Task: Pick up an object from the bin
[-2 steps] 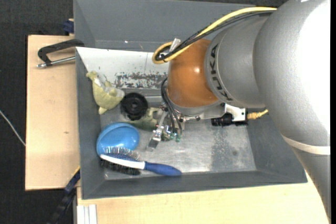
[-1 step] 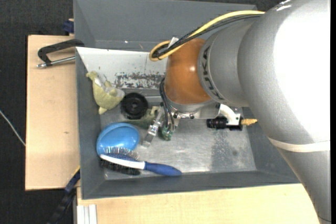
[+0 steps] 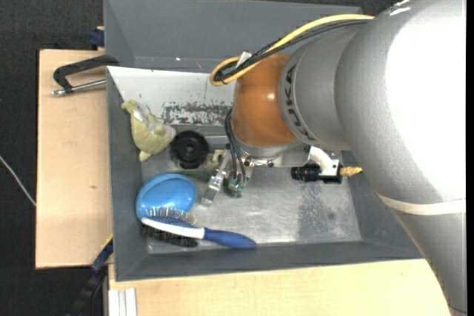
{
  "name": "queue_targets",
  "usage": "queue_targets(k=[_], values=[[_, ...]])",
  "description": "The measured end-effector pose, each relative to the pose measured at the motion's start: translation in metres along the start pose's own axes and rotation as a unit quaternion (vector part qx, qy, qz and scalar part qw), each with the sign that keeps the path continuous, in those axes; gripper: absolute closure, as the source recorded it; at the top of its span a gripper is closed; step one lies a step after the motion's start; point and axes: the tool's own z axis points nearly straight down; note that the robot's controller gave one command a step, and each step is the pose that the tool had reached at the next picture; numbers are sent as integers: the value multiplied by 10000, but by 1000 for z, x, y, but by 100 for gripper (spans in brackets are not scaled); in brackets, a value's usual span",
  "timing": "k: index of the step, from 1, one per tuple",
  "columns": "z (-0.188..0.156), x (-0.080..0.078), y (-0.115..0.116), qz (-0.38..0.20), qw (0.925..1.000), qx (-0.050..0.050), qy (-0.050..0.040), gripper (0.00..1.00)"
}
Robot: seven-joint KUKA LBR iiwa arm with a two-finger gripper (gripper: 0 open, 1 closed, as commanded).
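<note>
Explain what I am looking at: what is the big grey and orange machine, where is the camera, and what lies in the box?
The big grey shape is a robot arm reaching in from the picture's right. The orange cover sits on its wrist. At the arm's tip is the gripper, low near the middle of a grey metal bin. The single camera looks down from above, slightly from one side.

Toward the picture's left of the gripper lie a black round thing, a yellowish soft toy, a blue oval thing and, along the front, a brush with black bristles. A small black, white and yellow thing lies on the other side. Whether the gripper holds anything cannot be made out.
</note>
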Motion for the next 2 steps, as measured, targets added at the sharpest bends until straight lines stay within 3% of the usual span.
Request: queue_targets(k=[1,2], values=[[-3,0,2,-4,10000,-8,11,100],[-101,-2,4,-15,10000,-25,-35,100]])
